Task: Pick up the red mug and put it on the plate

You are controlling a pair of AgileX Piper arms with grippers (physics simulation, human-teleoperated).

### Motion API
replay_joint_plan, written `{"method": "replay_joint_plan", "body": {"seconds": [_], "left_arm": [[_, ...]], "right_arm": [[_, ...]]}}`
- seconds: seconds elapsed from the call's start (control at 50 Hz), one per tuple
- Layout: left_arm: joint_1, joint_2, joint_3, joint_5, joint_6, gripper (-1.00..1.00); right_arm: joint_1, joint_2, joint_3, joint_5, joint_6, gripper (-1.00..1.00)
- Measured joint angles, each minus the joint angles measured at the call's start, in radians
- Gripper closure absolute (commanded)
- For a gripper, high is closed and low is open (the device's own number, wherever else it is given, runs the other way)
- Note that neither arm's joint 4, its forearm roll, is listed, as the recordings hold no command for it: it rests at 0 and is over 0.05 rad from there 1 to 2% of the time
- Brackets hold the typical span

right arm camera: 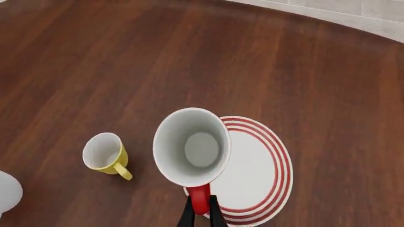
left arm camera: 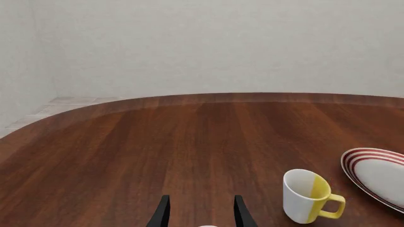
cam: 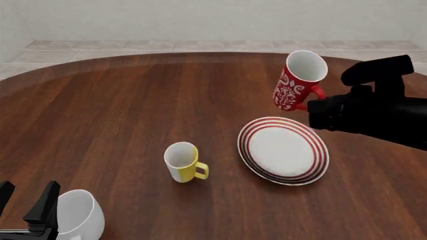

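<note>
Dark glossy wood-grain table (cam: 120,125), rounded far edge, pale plaster wall and tiled floor behind.

Left wrist view: left gripper (left arm camera: 200,213) has black fingers spread apart, nothing between them, parked low over the table. Yellow-and-white mug (left arm camera: 307,196) stands upright near it, squat, smooth glaze, loop handle. Edge of the plate (left arm camera: 360,161) shows beyond that mug.

Front view: red mug (cam: 297,82) is lifted off the table, tilted, mouth facing the camera, held by its handle from the right gripper (cam: 320,107). It hangs beyond the plate's far rim, not yet over it. Plate is round, shallow, white with concentric red rings. Plain white mug (cam: 80,217) sits at the near left beside the left gripper.

Right wrist view: right gripper's black fingers pinch the red handle, closed on it. Mug's white interior faces up at the camera; the plate lies behind it.

Risks, as a judgement: a handle-only pinch lets the tall mug swing or slip on smooth ceramic. Lowering it tilted could land it on its edge and tip it over, or catch the plate rim and shove the plate. Needs levelling and centring over the plate before release.
</note>
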Motion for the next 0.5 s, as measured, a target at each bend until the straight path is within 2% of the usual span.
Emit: {"method": "replay_joint_plan", "body": {"seconds": [0.5], "left_arm": [[0.000,0.000,0.000,0.000,0.000,-1.00]], "right_arm": [[-0.086,0.045,0.071,-0.077,0.007,1.00]]}}
